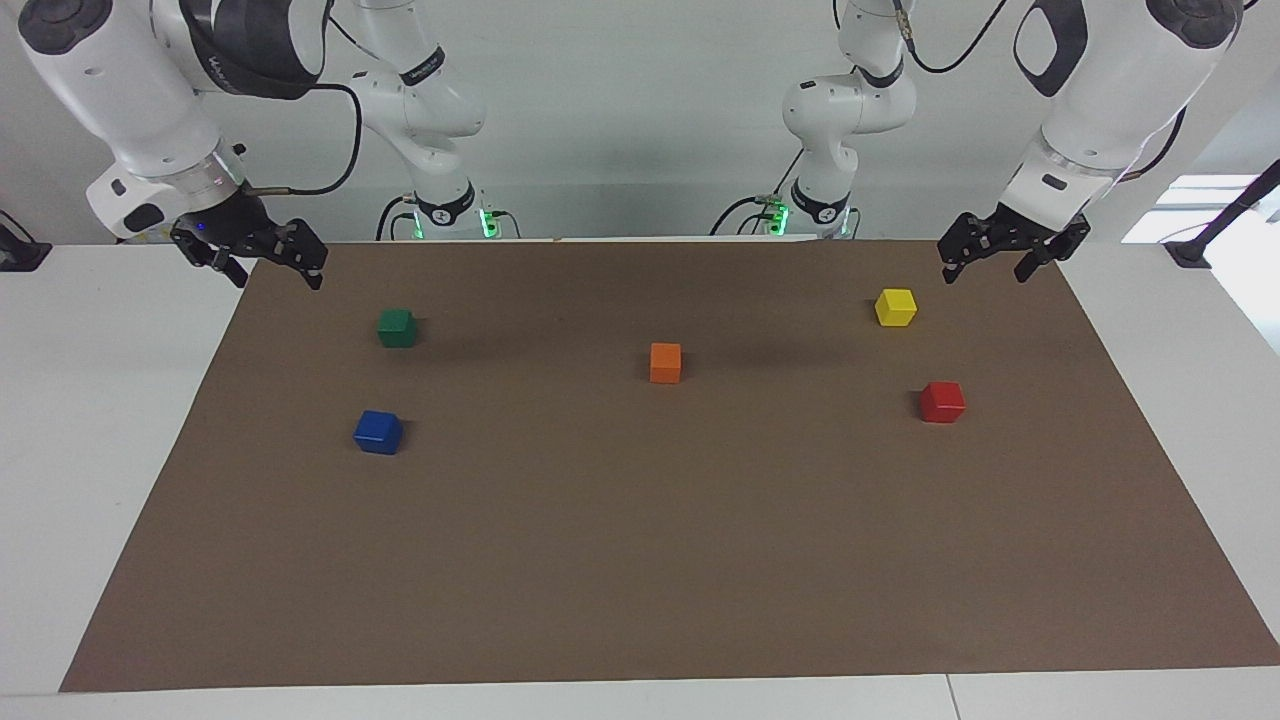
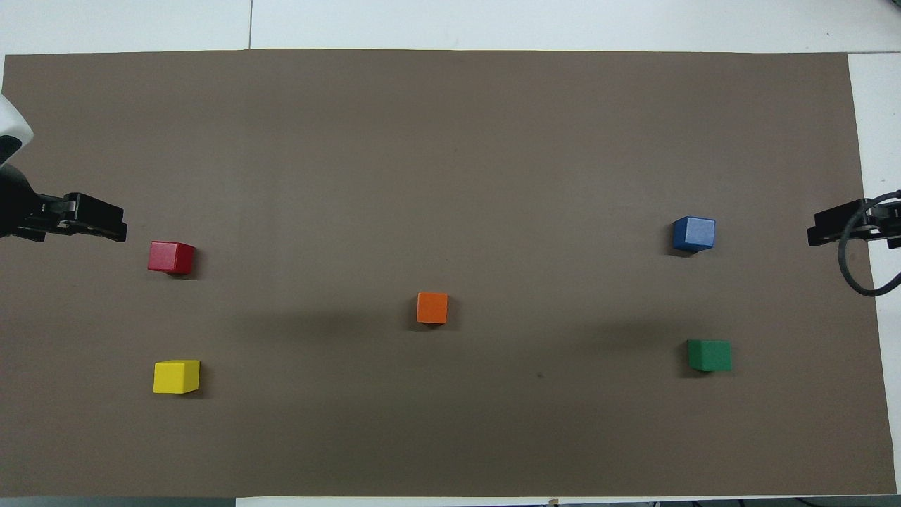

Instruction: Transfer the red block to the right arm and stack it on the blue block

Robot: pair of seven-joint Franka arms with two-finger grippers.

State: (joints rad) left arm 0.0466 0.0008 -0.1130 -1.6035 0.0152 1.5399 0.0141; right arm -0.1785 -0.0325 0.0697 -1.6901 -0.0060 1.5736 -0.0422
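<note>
You're at the start: the red block sits untouched, well apart from the blue block. Both the left claw and right claw hang wide and empty. Your next move, I'd judge, is lowering the left one over the red block.

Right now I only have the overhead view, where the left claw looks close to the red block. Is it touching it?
Observer: No. In the facing view the left claw hangs in the air, clear of the red block.
Operator: And the right claw?
Observer: The right claw is raised too, apart from the blue block, which sits on the table.
Operator: Is either one holding anything?
Observer: No. Both claws are open and empty.
</note>
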